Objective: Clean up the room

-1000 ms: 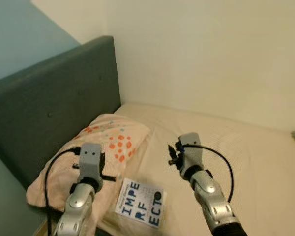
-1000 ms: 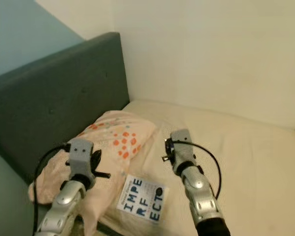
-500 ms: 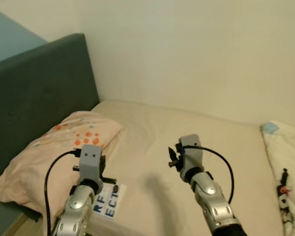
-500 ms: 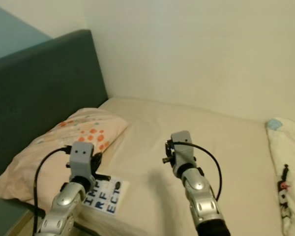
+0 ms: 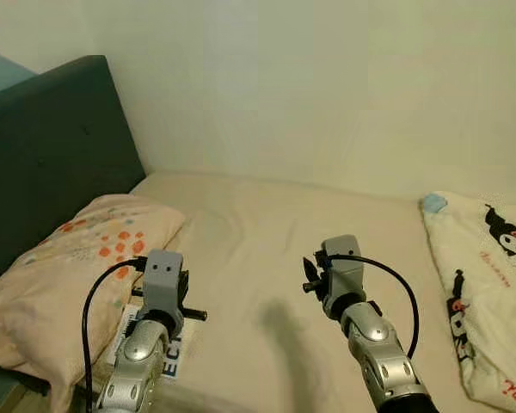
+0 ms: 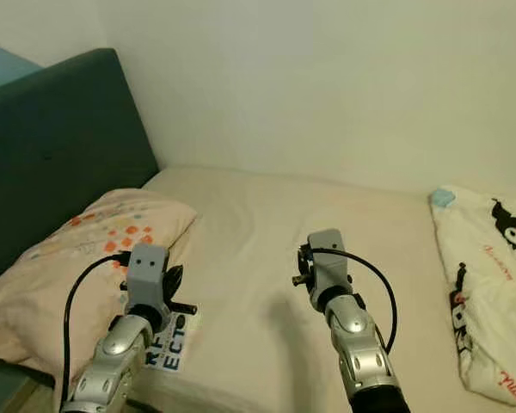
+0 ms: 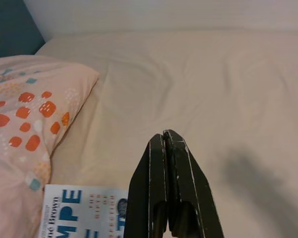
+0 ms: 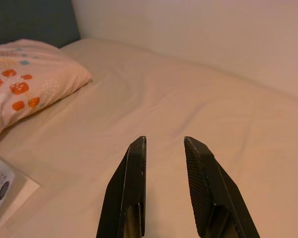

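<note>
1 pillow, 1 book, 1 blanket on bed — left pincer closed empty, right pincer parted empty.

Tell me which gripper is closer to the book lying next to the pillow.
Left. The left gripper hangs well above the book, fingers pressed together. The right gripper is open, out over the bare sheet with the book off toward the robot's left.

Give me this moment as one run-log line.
left tool shut, over bed | right tool open, empty | book beside pillow | blanket right
</note>
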Tool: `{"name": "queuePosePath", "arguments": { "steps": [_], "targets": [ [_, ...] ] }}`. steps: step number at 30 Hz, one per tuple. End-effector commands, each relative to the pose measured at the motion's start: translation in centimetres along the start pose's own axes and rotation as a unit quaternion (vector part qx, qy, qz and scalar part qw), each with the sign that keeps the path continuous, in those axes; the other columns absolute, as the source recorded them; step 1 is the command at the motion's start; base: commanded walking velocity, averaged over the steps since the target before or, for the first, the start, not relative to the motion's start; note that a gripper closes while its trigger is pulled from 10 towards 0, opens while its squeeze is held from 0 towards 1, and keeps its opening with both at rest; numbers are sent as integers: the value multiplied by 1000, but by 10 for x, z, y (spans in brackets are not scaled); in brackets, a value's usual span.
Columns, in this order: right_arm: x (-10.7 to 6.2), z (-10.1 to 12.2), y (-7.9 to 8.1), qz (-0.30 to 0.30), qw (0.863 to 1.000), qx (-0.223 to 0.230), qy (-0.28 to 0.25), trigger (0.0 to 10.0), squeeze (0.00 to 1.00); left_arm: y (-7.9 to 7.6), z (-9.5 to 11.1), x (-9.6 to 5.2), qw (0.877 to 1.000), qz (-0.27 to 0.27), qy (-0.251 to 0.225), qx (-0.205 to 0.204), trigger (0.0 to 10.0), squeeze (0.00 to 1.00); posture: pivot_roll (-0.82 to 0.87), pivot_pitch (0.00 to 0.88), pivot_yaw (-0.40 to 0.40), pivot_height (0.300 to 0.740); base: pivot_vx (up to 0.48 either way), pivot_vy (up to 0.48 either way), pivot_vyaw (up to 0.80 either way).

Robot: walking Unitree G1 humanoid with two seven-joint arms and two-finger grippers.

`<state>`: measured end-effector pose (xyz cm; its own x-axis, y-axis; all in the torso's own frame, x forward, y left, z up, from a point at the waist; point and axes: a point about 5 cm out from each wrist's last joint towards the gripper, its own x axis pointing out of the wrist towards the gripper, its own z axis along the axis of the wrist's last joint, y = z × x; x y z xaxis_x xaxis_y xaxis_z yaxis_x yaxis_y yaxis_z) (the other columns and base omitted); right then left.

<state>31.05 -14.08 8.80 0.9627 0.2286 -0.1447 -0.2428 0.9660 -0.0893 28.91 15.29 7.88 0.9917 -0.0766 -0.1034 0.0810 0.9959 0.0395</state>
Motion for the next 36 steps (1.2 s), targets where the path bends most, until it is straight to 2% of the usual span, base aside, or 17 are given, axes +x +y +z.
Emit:
{"name": "queuePosePath", "arguments": {
  "steps": [1, 9, 16, 20, 22, 31, 36],
  "targets": [
    [0, -1, 7, 11, 1000, 5, 4, 10000, 0, 6, -9, -3, 999, 6, 20, 24, 10000, 0, -89, 29, -22, 723, 0, 0, 0],
    [0, 0, 4, 0, 1000, 11, 1, 10000, 0, 4, -6, -2, 1000, 6, 11, 26, 10000, 0, -86, 31, -23, 723, 0, 0, 0],
    [0, 1, 4, -3, 1000, 21, 1, 10000, 0, 4, -4, -2, 1000, 3, 3, 20, 10000, 0, -87, 31, -20, 723, 0, 0, -800],
    [0, 0, 3, -5, 1000, 22, 2, 10000, 0, 4, -2, -1, 1000, 16, 0, -21, 10000, 0, -88, 34, -17, 723, 0, 0, -800],
    [0, 0, 3, -6, 1000, 22, 2, 10000, 0, 4, -2, 0, 999, 18, 0, -27, 10000, 0, -88, 34, -17, 723, 0, 0, -800],
    [0, -1, 2, -5, 1000, 24, 9, 10000, 0, 6, -1, -1, 1000, 15, -2, -16, 10000, 0, -82, 32, -16, 723, 0, 0, -800],
    [2, -3, 3, 2, 1000, 5, 16, 10000, 0, 5, 1, -1, 1000, 18, -8, -15, 10000, 0, -82, 26, -16, 723, 0, 0, 0]
  ]
}}
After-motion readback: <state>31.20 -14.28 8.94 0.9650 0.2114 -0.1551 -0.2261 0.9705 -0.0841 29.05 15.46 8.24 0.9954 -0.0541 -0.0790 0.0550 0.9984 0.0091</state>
